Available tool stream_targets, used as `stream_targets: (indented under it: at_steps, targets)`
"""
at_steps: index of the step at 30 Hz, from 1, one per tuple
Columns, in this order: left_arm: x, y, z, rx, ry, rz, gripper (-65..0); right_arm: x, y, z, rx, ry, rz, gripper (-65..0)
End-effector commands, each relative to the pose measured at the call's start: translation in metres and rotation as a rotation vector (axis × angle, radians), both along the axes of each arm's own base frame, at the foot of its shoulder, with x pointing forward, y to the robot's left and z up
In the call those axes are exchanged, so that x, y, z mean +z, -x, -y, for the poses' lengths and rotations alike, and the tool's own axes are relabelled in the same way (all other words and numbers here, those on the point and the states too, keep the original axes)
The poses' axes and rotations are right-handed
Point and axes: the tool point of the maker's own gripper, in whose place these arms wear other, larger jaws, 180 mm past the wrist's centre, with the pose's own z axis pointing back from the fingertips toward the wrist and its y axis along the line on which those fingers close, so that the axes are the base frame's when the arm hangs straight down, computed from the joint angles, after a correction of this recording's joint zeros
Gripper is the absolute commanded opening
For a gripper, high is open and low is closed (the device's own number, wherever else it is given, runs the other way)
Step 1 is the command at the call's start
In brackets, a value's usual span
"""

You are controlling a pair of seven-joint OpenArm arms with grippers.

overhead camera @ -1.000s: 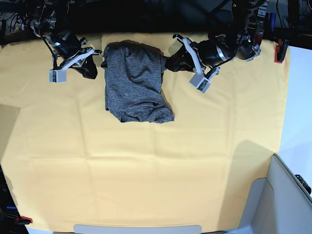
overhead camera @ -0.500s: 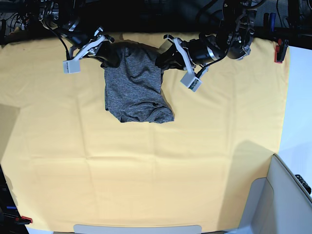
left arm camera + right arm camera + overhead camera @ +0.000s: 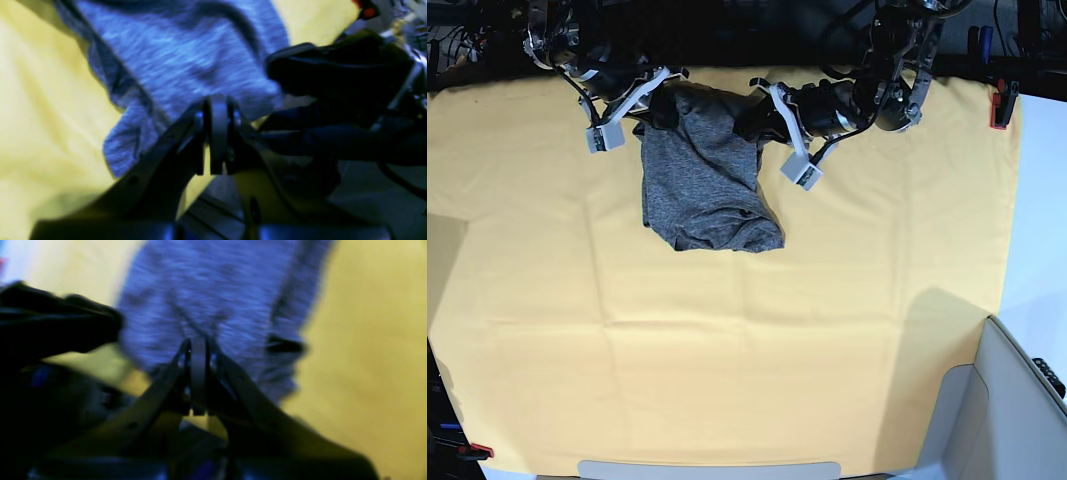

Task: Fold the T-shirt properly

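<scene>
The T-shirt [image 3: 702, 180] is a dark grey heathered bundle, folded narrow, lying at the back middle of the yellow-orange table cloth [image 3: 827, 330]. My left gripper [image 3: 749, 122] is at the shirt's far right corner. In the left wrist view its jaws [image 3: 216, 103] look shut, with the tips at the shirt's edge [image 3: 186, 56]. My right gripper [image 3: 665, 108] is at the far left corner. In the right wrist view its jaws [image 3: 198, 345] look shut over the shirt [image 3: 217, 300]. Both wrist views are blurred, so I cannot tell whether fabric is pinched.
A red clamp [image 3: 998, 108] holds the cloth at the back right, and another [image 3: 472, 452] at the front left. A grey bin corner [image 3: 1017, 400] stands at the front right. The opposite arm shows dark in each wrist view [image 3: 333, 76] [image 3: 56, 326].
Both grippers have moved inward from beside the shirt to its two far corners. The shirt's body has stayed in place.
</scene>
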Motion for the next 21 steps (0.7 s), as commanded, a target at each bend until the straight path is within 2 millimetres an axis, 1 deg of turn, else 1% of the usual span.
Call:
stream_targets:
  at_steps: [1, 3, 6, 8, 15, 17, 21]
  targets:
    - [0.002, 0.000, 0.003, 0.002, 0.026, -0.001, -64.5, 0.003, -0.003, 0.002, 0.000, 0.014, 0.020, -65.0]
    - [-0.005, 0.000, 0.000, 0.017, 0.021, -0.019, -64.5, -0.005, -0.002, 0.011, 0.004, 0.082, 0.012, -65.0]
    - [-0.004, -0.005, -0.003, 0.039, 0.027, 0.000, -64.5, -0.010, -0.005, 0.020, 0.010, 0.163, 0.014, -65.0]
    - [-0.008, -0.005, -0.008, 0.039, -0.003, 0.007, -64.5, -0.013, -0.006, 0.028, 0.014, 0.218, 0.014, -65.0]
    - [-0.023, -0.008, -0.022, 0.074, -0.118, 0.009, -64.5, -0.007, -0.026, 0.055, 0.012, 0.385, 0.063, -65.0]
    - [-0.026, -0.005, -0.024, 0.075, -0.133, 0.007, -64.5, -0.005, -0.030, 0.058, 0.010, 0.407, 0.073, -65.0]
    - [-0.028, -0.006, -0.027, 0.077, -0.150, 0.015, -64.5, 0.003, -0.035, 0.054, 0.015, 0.405, 0.103, -65.0]
